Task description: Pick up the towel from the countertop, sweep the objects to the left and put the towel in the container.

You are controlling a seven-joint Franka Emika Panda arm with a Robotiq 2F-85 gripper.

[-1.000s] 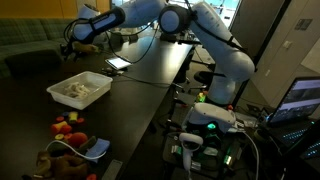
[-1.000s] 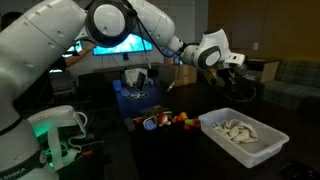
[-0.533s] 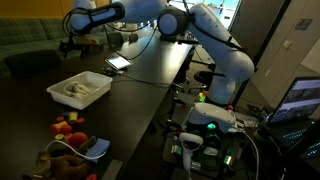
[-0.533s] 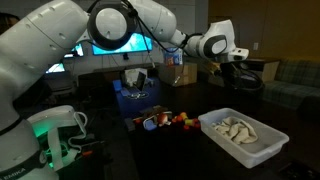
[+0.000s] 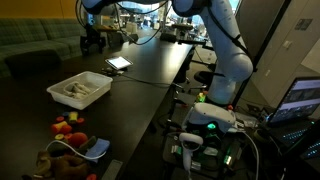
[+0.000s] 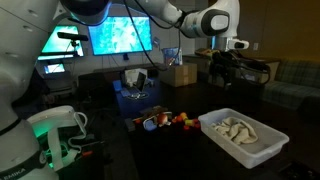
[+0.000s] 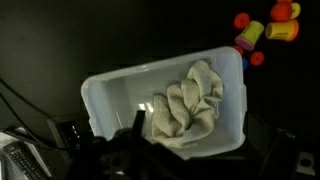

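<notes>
In an exterior view, the crumpled pale grey-white fabric towel (image 5: 76, 91) lies in the shallow white plastic tray (image 5: 100, 93) on the dark bench (image 5: 140, 75). The gripper (image 5: 92, 41) hangs high and empty.

In an exterior view, small red, yellow and orange toys (image 6: 165, 120) cluster near the tray.

Only the wrist view looks straight down, showing the towel wholly inside the rim. The gripper is fully open. We judge that only a straight, clear retreat remains.

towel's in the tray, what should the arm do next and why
Probably just back the gripper away and stop: the towel lies bunched inside the container, the jaws are open and empty above it, and the objects sit clustered past one corner.
</notes>
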